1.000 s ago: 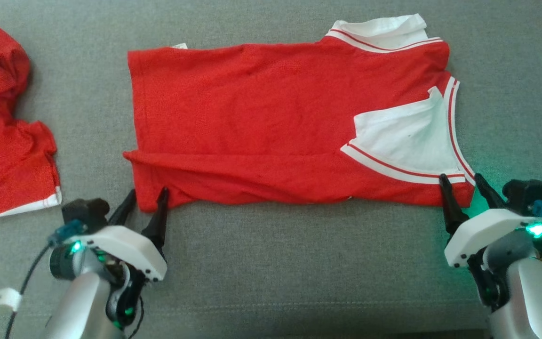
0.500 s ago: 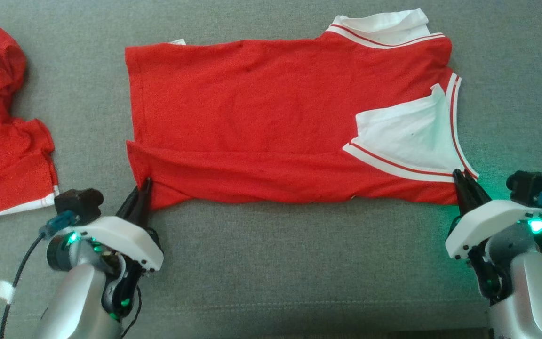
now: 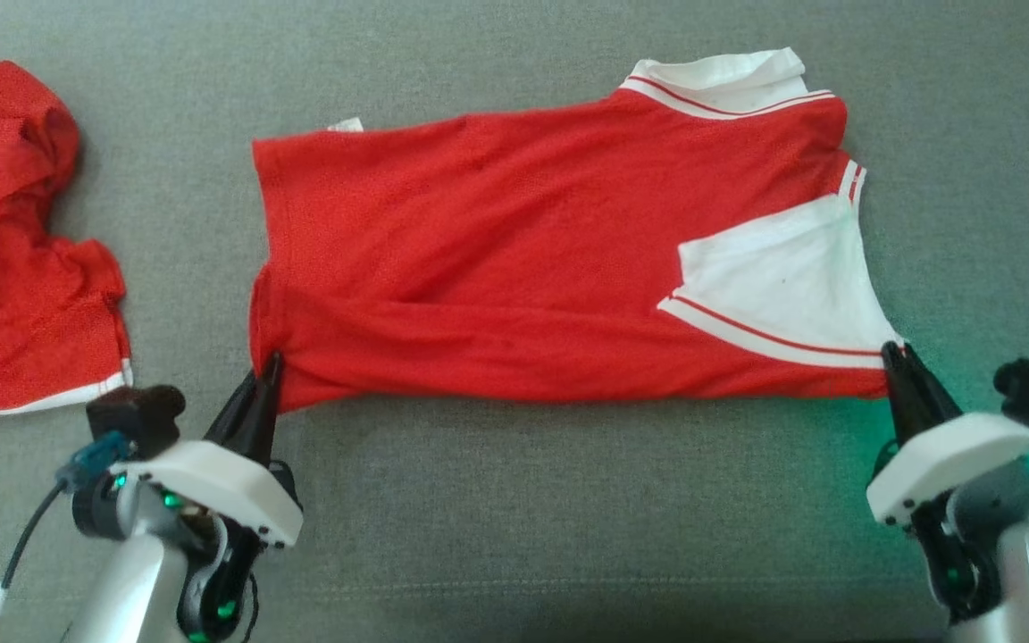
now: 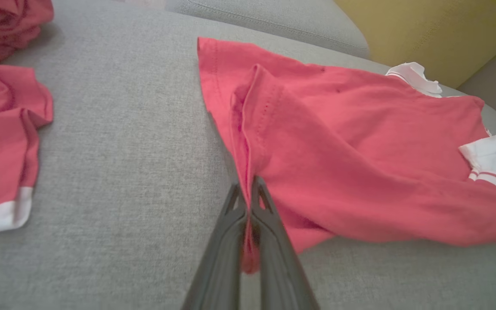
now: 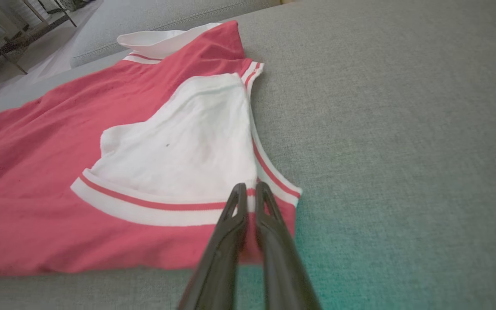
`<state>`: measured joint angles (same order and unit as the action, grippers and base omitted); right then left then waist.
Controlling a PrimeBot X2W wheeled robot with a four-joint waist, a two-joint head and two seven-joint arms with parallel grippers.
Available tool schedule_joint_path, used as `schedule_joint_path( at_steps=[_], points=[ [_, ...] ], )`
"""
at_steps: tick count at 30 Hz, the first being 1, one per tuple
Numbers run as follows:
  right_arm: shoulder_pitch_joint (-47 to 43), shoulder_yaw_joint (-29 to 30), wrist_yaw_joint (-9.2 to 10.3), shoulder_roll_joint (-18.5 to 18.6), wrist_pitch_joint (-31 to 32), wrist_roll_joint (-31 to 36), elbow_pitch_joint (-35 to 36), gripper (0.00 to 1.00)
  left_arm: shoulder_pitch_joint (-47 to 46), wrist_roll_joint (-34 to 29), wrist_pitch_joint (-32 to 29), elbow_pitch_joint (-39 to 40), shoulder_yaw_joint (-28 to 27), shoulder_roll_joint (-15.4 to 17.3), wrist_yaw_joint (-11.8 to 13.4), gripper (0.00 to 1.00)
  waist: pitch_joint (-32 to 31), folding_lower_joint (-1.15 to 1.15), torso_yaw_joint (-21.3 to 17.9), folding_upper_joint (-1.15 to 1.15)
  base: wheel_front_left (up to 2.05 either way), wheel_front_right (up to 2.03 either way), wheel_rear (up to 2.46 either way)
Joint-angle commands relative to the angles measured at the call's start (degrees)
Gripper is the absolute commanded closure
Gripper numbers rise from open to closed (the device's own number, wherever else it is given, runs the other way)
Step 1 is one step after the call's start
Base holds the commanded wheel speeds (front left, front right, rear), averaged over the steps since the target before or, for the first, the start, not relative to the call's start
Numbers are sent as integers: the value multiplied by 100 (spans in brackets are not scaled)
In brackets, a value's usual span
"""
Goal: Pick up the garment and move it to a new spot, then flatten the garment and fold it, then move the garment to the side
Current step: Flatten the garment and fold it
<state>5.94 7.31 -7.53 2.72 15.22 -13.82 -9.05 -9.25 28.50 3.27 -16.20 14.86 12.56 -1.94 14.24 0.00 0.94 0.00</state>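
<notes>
Newly closed — left gripper (image 3: 271, 364), right gripper (image 3: 893, 353), pinching near corners of garment (image 3: 497, 259)

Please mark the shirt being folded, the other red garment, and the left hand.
shirt (image 3: 497, 241), head view, middle of the red body.
other red garment (image 3: 23, 295), head view, crumpled red middle.
left hand (image 3: 270, 362), head view, shut fingertips on the shirt's near corner.

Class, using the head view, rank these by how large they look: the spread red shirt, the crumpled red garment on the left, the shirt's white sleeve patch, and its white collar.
1. spread red shirt
2. crumpled red garment, cut off at the view's edge
3. white sleeve patch
4. white collar
</notes>
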Motion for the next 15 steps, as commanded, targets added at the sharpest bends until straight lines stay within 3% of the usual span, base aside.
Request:
schedule_joint_path(
  at_steps=[1, 15],
  points=[
    [-31, -108, 4, 18, 2, -50, 268, 100, -40, 13, -4, 214, -209, 180, 57, 100, -41, 0, 3, 0, 0, 0, 0],
    [-1258, -33, 4, 17, 202, -536, 1130, 100, 955, 130, -495, 1041, -209, 377, 404, 100, -571, 0, 1, 0, 0, 0, 0]
  ],
)
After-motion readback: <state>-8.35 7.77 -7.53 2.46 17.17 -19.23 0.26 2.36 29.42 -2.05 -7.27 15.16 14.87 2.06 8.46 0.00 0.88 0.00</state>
